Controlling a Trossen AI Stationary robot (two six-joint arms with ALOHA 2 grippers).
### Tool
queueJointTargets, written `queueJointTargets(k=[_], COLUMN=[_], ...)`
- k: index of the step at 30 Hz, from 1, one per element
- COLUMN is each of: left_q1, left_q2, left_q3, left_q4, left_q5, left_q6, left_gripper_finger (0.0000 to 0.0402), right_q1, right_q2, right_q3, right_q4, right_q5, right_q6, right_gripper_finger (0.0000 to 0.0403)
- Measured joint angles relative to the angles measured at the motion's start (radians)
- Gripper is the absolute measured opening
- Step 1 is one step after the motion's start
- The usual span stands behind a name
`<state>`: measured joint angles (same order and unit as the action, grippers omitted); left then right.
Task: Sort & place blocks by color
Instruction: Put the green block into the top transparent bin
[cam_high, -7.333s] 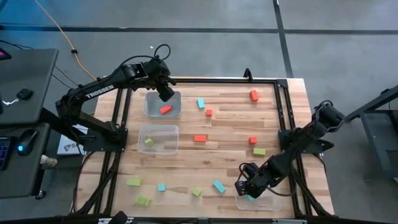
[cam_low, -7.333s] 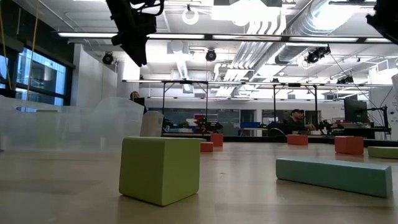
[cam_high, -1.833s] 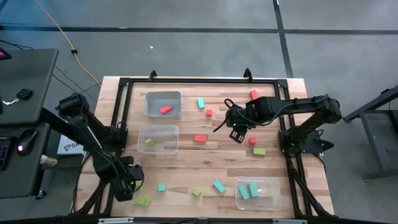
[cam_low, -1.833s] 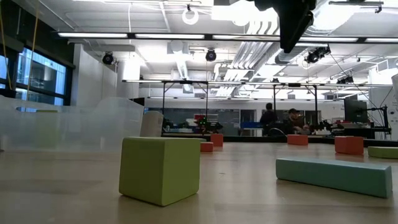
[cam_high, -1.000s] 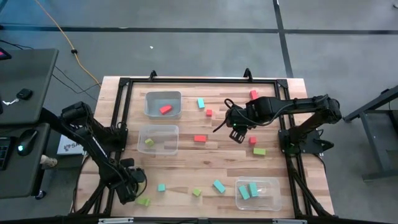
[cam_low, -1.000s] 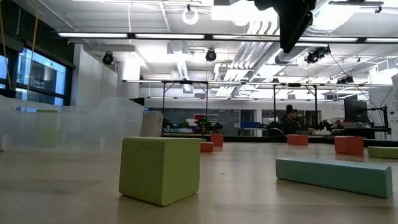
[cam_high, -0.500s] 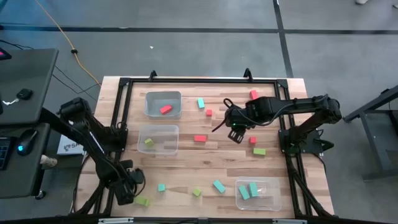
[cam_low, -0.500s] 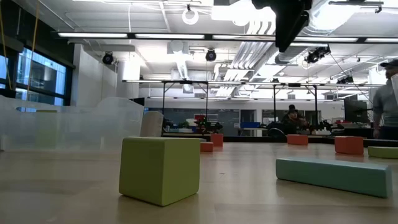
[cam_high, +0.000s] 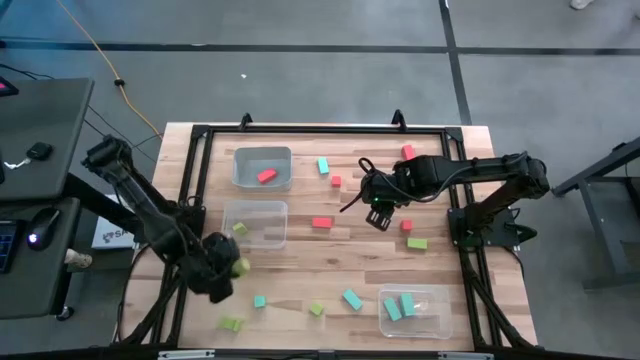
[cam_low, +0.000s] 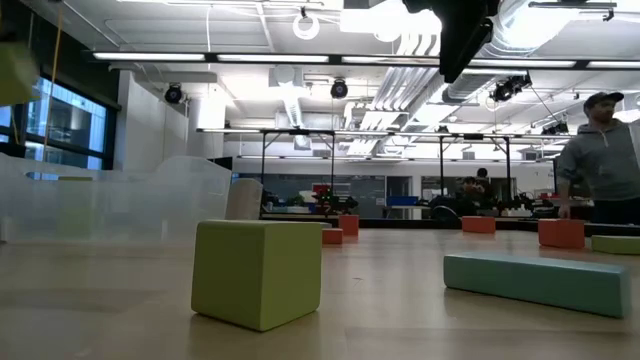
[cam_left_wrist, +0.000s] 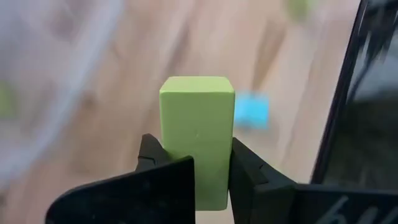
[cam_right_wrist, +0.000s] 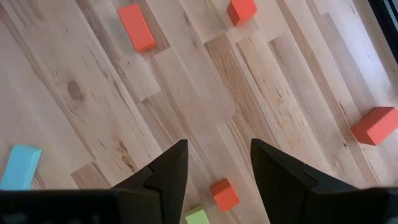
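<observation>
My left gripper (cam_high: 230, 270) hangs above the table's near left part, shut on a lime green block (cam_left_wrist: 198, 134), close to the near side of the tub holding a green block (cam_high: 255, 224). My right gripper (cam_high: 378, 215) hovers open over the table's middle right, between a red bar (cam_high: 321, 222) and a red cube (cam_high: 406, 226); nothing is between its fingers (cam_right_wrist: 168, 171). Other red, green and teal blocks lie flat on the wood, among them a green cube (cam_low: 258, 272) and a teal bar (cam_low: 540, 282). My left gripper pinches the green block by two opposite sides at its lower part (cam_left_wrist: 205, 177) between its two fingers. The fingers slant down from the table's left. The block stands out past the fingertips, lifted clear of the table.
A tub with a red block (cam_high: 263, 167) stands at the far left, and a tub with teal blocks (cam_high: 415, 311) at the near right. A black frame (cam_high: 300, 128) rims the table. A person (cam_low: 600, 150) stands in the room behind.
My left gripper has shut on the green block at the table's near left corner, then risen and swung toward the far edge and the green tub, turning as it went. The block is lifted clear. My right gripper has risen and swung from the near right tub to the table's middle right.
</observation>
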<state>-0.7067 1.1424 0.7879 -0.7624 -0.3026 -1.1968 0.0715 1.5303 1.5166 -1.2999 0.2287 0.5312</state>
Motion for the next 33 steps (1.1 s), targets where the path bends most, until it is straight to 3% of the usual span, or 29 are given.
queueJointTargets(k=[8,15,22,28,33], left_q1=[0.163,0.305,0.473,0.609,0.679], left_q2=[-0.124,-0.156,-0.116,-0.071,-0.017], left_q3=[0.0,0.0,0.0,0.0,0.0], left_q4=[0.008,0.099,0.109,0.095,0.045], left_q5=[-0.237,-0.281,-0.162,0.044,0.14], left_q6=[0.166,0.383,0.562,0.672,0.777], left_gripper_finger=[0.0009,0.0012,0.0013,0.0014,0.0014], right_q1=[0.0,0.0,0.0,-0.009,-0.034], right_q2=[0.0,0.0,0.0,0.0,0.0], right_q3=[0.0,0.0,0.0,0.0,0.0], right_q4=[0.002,0.012,0.058,0.114,0.122], right_q5=[0.0,0.007,0.007,0.008,0.008], right_q6=[0.012,0.066,0.101,0.151,0.203], right_gripper_finger=[0.0165,0.0165,0.0165,0.0165,0.0165])
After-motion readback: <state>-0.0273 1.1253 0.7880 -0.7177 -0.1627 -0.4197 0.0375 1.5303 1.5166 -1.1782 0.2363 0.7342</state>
